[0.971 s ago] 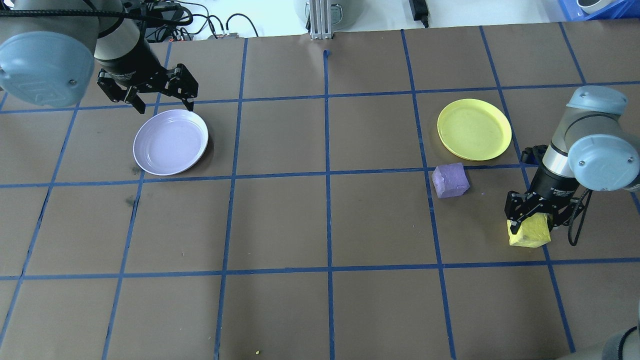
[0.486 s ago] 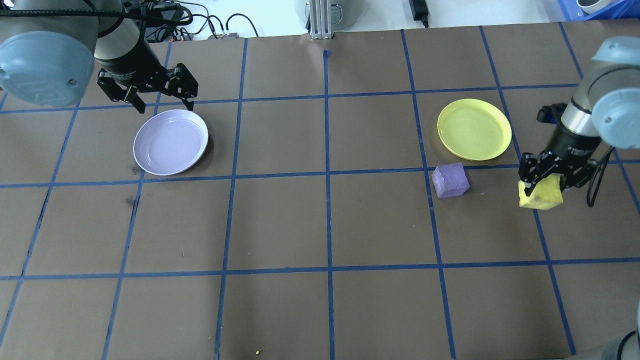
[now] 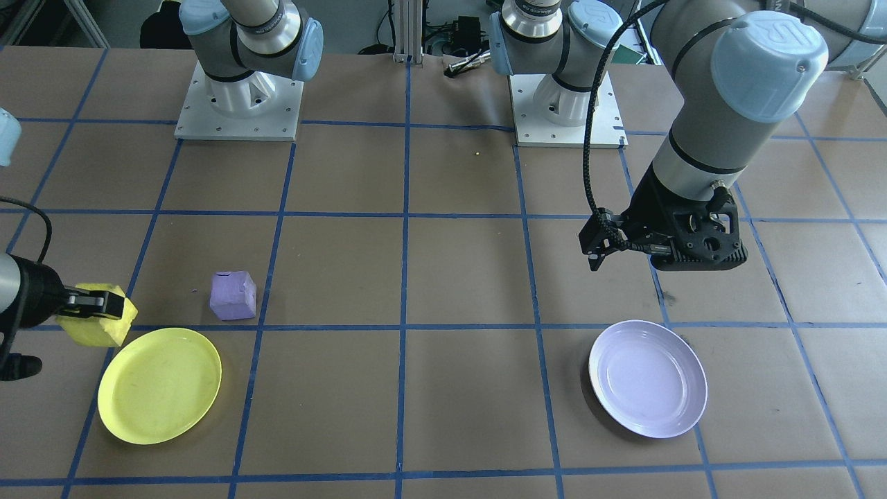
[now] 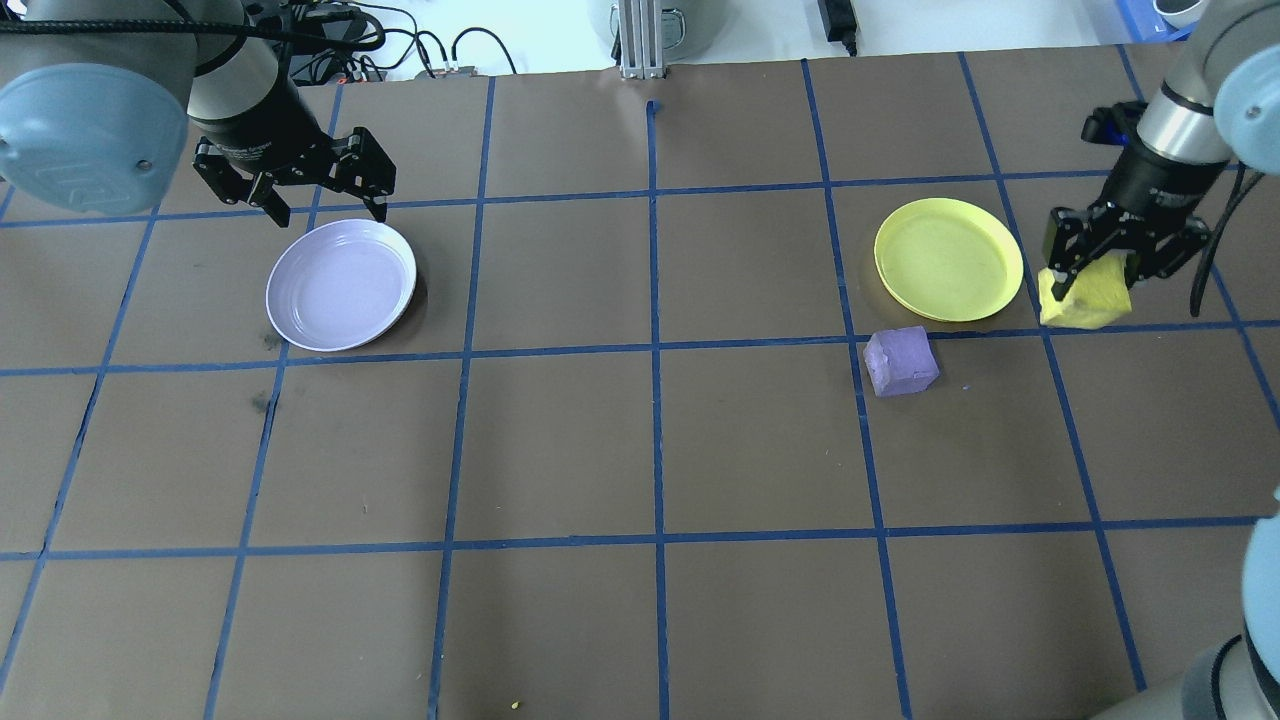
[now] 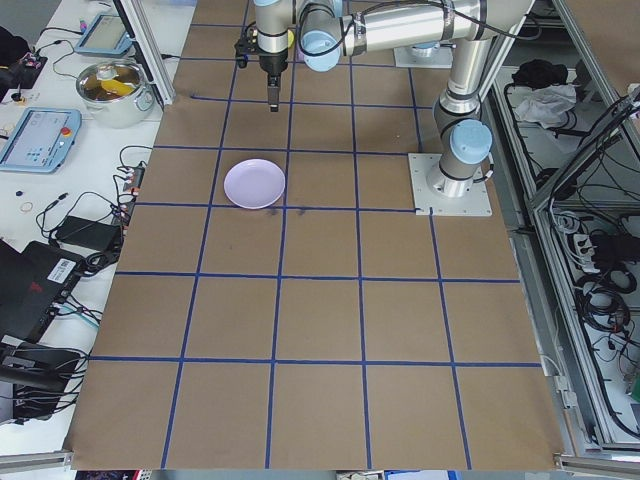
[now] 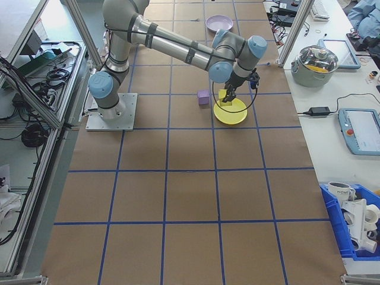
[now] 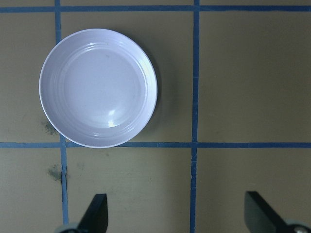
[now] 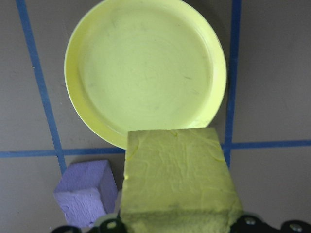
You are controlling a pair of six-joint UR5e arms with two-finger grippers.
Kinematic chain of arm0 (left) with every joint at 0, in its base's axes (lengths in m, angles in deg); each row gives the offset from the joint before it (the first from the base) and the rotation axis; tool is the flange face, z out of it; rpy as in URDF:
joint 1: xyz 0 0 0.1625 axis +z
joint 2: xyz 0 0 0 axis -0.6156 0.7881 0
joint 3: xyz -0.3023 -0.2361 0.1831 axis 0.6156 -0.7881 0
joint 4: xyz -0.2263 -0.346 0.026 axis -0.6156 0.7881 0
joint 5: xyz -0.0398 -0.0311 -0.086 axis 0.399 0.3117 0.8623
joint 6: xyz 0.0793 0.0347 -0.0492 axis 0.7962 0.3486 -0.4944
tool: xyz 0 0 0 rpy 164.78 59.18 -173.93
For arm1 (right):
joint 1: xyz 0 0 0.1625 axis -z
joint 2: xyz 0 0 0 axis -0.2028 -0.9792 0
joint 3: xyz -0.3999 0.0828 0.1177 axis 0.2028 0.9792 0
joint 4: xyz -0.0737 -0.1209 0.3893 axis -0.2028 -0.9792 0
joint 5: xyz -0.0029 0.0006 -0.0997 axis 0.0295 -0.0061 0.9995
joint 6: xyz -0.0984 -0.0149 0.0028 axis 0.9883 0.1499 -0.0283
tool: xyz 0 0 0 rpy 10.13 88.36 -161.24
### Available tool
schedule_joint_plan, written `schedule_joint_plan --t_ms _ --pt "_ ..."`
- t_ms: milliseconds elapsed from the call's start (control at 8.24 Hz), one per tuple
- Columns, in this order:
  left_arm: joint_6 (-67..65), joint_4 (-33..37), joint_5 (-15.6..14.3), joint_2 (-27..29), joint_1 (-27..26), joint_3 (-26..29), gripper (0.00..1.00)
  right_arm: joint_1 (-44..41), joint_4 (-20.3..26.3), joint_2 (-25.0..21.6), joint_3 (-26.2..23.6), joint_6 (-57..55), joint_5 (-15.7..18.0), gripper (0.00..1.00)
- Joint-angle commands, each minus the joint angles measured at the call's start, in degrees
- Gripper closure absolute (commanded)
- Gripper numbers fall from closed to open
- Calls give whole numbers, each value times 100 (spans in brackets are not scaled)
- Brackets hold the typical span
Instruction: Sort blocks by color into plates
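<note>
Overhead exterior: right gripper (image 4: 1088, 283) clamped on yellow block (image 4: 1090, 297), just right of yellow plate (image 4: 948, 258); left gripper (image 4: 325, 212) spread wide, empty, near lavender plate (image 4: 341, 284).

Loose block (image 4: 901, 362) beside one plate (image 4: 948, 258); other plate (image 4: 341, 284) well apart

The right gripper (image 4: 1092, 268) hangs above the table just beside the yellow plate (image 4: 948, 258), on the side away from the table's middle — its jaws clamped on the yellow block (image 4: 1085, 297), which is clear of the surface. The left gripper (image 4: 318, 205) hovers at the far edge of the lavender plate (image 4: 340, 284), fingers (image 7: 95, 213) spread wide and pointing down — nothing between them.
</note>
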Motion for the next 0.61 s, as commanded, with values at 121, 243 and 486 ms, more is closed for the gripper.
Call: schedule_joint_plan --t_ms 121,243,486 --pt "0 0 0 -5 0 -4 0 -554 -633 1086 649 -40 53 100" --pt "0 0 0 4 0 -4 0 -545 -546 1149 536 -49 71 100" --pt "0 0 0 4 0 -4 0 -545 -641 1228 307 -58 71 96"
